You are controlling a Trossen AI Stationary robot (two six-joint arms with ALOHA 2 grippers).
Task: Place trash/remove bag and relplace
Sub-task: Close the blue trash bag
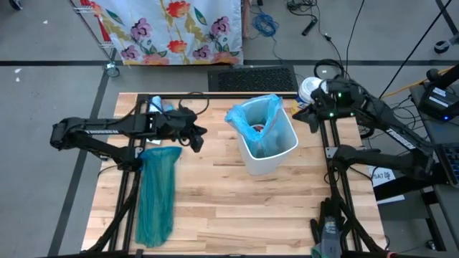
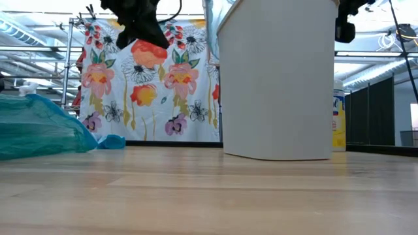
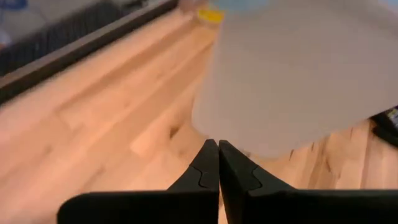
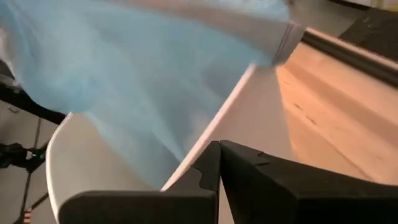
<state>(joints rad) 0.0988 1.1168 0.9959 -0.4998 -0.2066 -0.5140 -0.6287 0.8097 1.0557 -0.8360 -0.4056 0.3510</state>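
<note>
Item: small white bin (image 1: 267, 147), standing upright near the middle of the wooden table (image 1: 215, 208), toward its far edge. Fitted with one bag (image 1: 257, 115), pale sky-blue, thin and translucent, its loose top bunched and standing above the bin's rim; something reddish shows down inside, probably trash, too small to tell what. Second bag, teal-green (image 1: 158, 193), lies flat and lengthwise on the table's left side, well apart from the bin. Left gripper (image 1: 197, 136): raised above the table just left of the bin, fingers pressed together with nothing between them, pointed toward the bin's wall. Right gripper (image 1: 310, 115): near the bin's far right rim, close to the blue film in its own wrist view, fingers likewise closed and empty. Beyond the table: a floral cloth (image 1: 172, 29). A white-lidded canister (image 2: 337, 121) stands on the table's far right, to the right of the bin. Handling notes, by judgement: the bag is very light, limp, slippery and easily torn; it will collapse and cling rather than hold a shape. Best purchase is the gathered film standing above the rim, pinched in a fold, one side per gripper. The bin is light and stiff and may lift or slide with the liner unless steadied.
</note>
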